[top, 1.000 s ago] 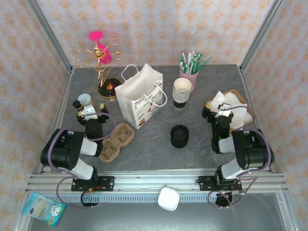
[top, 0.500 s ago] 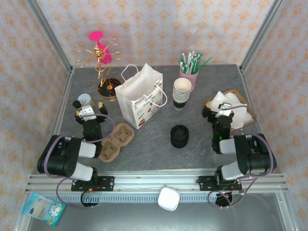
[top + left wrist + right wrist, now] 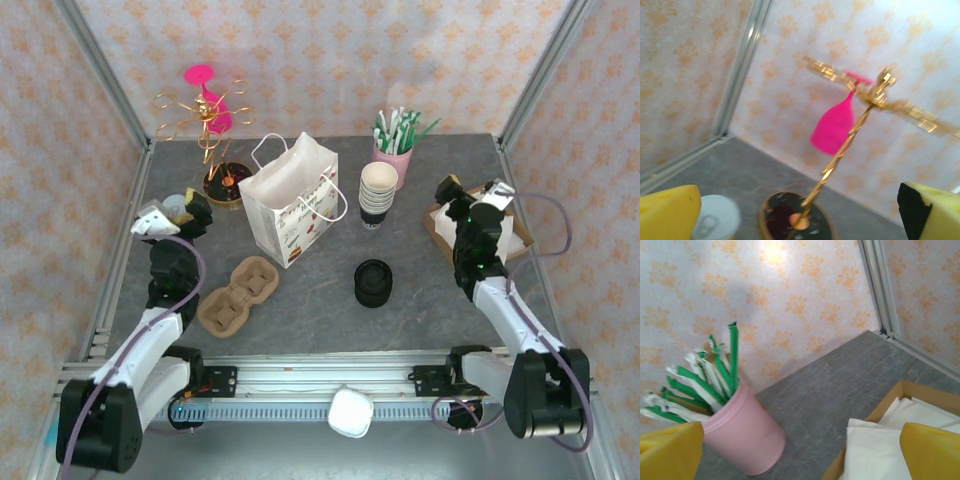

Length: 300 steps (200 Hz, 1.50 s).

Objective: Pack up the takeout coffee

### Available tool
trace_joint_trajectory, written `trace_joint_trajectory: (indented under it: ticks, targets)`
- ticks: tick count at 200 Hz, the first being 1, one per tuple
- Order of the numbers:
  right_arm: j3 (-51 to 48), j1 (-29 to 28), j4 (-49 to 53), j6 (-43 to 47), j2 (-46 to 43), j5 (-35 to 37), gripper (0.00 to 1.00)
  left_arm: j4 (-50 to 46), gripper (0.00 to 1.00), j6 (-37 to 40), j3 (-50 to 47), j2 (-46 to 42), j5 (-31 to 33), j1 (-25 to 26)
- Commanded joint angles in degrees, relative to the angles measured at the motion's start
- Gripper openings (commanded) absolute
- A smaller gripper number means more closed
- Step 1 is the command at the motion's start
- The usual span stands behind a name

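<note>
Both arms reach out from the worktop's near edge, left claw (image 3: pixel 172 214) by a can (image 3: pixel 716 218), right claw (image 3: pixel 472 195) near the napkin tray (image 3: pixel 927 391), each spread wide and holding nothing. Farther back, the top cup (image 3: pixel 378 178) stands upright on its stack (image 3: pixel 376 208), mouth up, unlidded.

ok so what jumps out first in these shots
The hot pink glass hanging from the gold rack in the table's far left corner catches the eye first. Next comes the white paper bag, standing open just left of centre. To its right is a stack of paper cups, with a pink cup of green-and-white straws just behind.
</note>
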State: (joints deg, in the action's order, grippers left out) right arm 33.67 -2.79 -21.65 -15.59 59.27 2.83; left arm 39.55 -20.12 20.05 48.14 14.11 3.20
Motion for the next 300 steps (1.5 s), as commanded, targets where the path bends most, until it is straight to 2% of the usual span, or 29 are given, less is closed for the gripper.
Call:
trace_joint_trajectory:
  ticks: [1, 11, 35, 48, 67, 86, 141, 174, 212, 258, 300]
  targets:
    - [3.24, 0.24, 17.01, -6.92, -2.36, -3.12, 1.0, -12.21, 1.0, -10.97, 1.29, -6.25, -3.49, -0.51]
    - [5.73, 0.24, 20.67, -6.7, -2.57, -5.2, 1.0, -15.6, 1.0, -13.08, 2.61, -8.65, -4.92, -0.49]
    - [11.07, -0.13, 28.09, -7.37, -1.28, -9.38, 0.94, -25.99, 0.99, -13.13, 8.56, -10.06, -14.06, -0.41]
    - [14.94, -1.17, 33.38, -7.65, 0.46, -9.21, 0.93, -31.16, 0.99, -13.15, 11.69, -9.82, -18.35, -0.34]
    - [20.97, -3.52, 39.71, -8.03, 3.54, -8.76, 0.93, -36.6, 0.99, -13.16, 15.68, -9.82, -21.1, 1.36]
    - [27.17, -7.21, 44.93, -8.64, 7.55, -7.17, 0.92, -41.29, 0.99, -13.03, 19.93, -8.8, -19.77, 5.96]
    - [42.21, -15.93, 55.33, -9.72, 20.49, -1.1, 0.81, -48.4, 0.99, -9.0, 31.41, 0.94, -9.25, 26.69]
    - [48.53, -19.0, 58.93, -9.65, 27.36, 0.7, 0.72, -48.66, 0.99, -8.41, 36.78, 8.1, -7.41, 33.82]
    - [53.02, -19.92, 60.94, -9.72, 32.5, 1.85, 0.57, -49.77, 0.99, -6.46, 41.82, 14.12, -6.62, 36.82]
    - [57.01, -20.09, 62.72, -9.39, 36.68, 2.75, 0.37, -49.99, 0.99, -5.29, 43.56, 16.34, -6.73, 37.05]
    - [58.97, -20.1, 63.39, -8.62, 39.06, 3.31, 0.29, -50.64, 0.99, -4.7, 44.43, 17.34, -6.68, 37.05]
